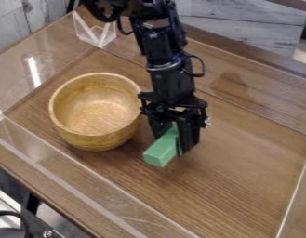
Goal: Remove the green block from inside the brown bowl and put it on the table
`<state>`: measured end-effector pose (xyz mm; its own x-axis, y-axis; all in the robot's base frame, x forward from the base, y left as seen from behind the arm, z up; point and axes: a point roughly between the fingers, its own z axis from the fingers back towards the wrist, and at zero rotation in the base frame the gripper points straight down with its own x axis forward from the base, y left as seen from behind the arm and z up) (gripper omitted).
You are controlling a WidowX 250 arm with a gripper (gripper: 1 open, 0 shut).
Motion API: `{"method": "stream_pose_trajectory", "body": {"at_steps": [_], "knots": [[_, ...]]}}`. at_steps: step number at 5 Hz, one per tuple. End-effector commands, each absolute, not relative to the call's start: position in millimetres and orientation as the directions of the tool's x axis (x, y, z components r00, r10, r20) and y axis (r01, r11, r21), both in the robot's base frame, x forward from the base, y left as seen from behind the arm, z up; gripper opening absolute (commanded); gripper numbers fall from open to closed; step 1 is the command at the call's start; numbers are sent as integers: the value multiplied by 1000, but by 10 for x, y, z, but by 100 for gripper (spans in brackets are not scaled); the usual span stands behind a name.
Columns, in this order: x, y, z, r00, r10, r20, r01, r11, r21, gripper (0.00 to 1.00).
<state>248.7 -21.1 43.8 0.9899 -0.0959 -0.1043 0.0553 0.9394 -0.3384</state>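
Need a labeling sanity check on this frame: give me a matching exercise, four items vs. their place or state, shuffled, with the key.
Items:
1. green block
2. brown bowl
3. gripper
4. table

States:
A. empty, left of the arm in the picture
B. shut on the block
C. outside the bowl, lower end at the tabletop
D. wood-grain, clear low walls at its edges

Pairs: 1-C, 2-A, 3-B, 4-D
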Motion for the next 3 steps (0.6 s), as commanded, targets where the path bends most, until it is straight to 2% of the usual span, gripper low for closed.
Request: {"method": "stream_pose_trajectory", "body": {"at_steps": [1,3], "knots": [[2603,-163,546,995,-83,-55,60,939,-337,0],[2613,-149,546,995,-79,-58,54,937,-346,0]]}}
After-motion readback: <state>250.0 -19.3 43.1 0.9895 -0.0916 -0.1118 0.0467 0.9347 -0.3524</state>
